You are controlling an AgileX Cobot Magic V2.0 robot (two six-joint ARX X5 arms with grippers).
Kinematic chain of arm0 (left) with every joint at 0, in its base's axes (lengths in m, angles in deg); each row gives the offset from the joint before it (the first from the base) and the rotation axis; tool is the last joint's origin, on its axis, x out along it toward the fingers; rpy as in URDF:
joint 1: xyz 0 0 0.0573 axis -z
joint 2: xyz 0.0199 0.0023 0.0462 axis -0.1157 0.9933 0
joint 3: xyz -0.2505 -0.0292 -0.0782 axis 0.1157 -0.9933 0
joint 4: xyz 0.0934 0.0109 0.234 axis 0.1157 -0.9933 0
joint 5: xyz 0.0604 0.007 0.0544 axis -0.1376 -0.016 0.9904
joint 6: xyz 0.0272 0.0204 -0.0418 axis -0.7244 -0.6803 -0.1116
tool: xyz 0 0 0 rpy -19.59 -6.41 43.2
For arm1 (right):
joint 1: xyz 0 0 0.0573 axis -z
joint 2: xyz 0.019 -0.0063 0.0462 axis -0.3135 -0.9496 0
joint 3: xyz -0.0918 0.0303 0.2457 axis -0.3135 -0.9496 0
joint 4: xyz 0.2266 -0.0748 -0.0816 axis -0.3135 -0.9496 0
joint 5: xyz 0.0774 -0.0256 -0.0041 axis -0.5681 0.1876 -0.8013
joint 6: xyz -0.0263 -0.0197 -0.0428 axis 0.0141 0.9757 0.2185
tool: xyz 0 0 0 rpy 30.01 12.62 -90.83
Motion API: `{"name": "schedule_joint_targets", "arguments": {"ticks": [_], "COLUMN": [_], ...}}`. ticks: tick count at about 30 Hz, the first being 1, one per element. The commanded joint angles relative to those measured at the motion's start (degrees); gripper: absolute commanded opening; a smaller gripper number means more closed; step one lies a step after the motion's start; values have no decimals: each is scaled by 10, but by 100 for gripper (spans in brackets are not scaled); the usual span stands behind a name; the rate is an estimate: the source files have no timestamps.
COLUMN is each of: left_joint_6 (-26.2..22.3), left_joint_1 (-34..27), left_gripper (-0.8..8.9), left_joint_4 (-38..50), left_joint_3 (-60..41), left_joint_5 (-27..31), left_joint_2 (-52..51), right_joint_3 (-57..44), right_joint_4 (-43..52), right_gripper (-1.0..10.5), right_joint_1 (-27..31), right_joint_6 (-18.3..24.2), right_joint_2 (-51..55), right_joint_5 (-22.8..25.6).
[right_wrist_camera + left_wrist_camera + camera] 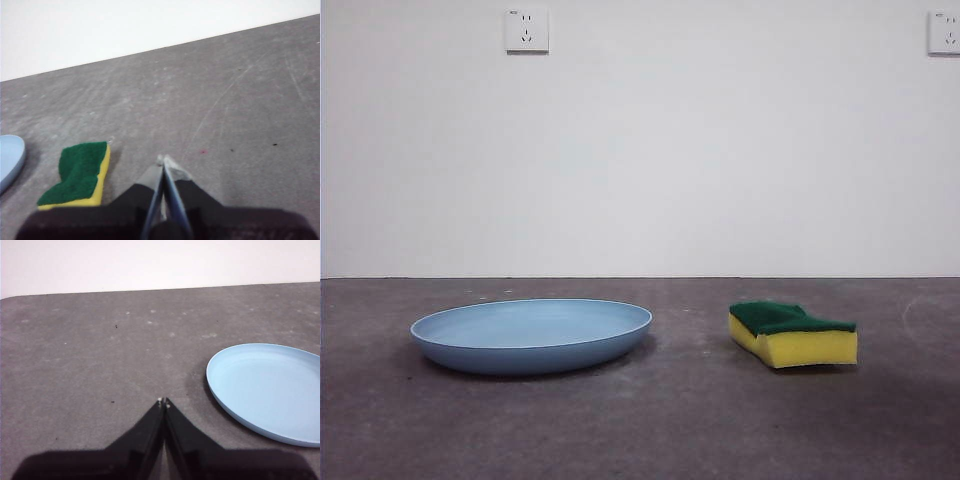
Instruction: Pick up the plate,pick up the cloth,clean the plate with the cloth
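While neither arm shows in the front view, we log the wide, shallow, round light-blue plastic plate (532, 335) lying flat on the grey, scuffed counter (640, 430), with the small rectangular sponge serving as the cloth (792, 334), yellow foam under a dark green scouring layer, apart from it on the same surface. Two white wall sockets (526, 30) sit high on the wall behind. Nothing is lifted; we judge the task not yet begun.

From the left wrist view, we see the left end effector (163, 402) clenched, jaw tips meeting, empty, above bare counter, with the plate (270, 390) near but not under it.

From the right wrist view, we see the right end effector (164, 161) likewise clenched on nothing, the cloth (80, 175) just off to one side, green layer up, and a sliver of the plate's rim (10, 157) beyond it.

Step in hand, by our reading: picking up the plate. To do it well, we would part the left jaws first, approach the nearest rim low and level, and bracket the thin edge so one jaw slips beneath it. A smooth plastic rim may slide, so a deep, square bite seems wise.
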Motion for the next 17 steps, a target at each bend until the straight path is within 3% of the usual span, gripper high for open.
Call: {"name": "schedule_joint_targets", "arguments": {"ticks": [1,6,14,17], "left_joint_6": [29,79,118,118], "left_joint_1": [-2,-2,-2,-2], "left_gripper": [-6,-6,-6,-6], "left_joint_4": [0,-33,-109,-144], "left_joint_3": [-5,35,169,232], "left_joint_5": [-1,-7,-92,-115], "left_joint_2": [-1,7,93,151], "right_joint_3": [3,47,167,217], "right_joint_4": [-13,-22,-38,-48], "right_gripper": [-9,-9,-9,-7], "right_joint_1": [0,0,0,0], "right_joint_6": [-21,-64,-68,-42], "right_joint_2": [-1,-29,-141,-202], "right_joint_5": [-7,-10,-92,-119]}}
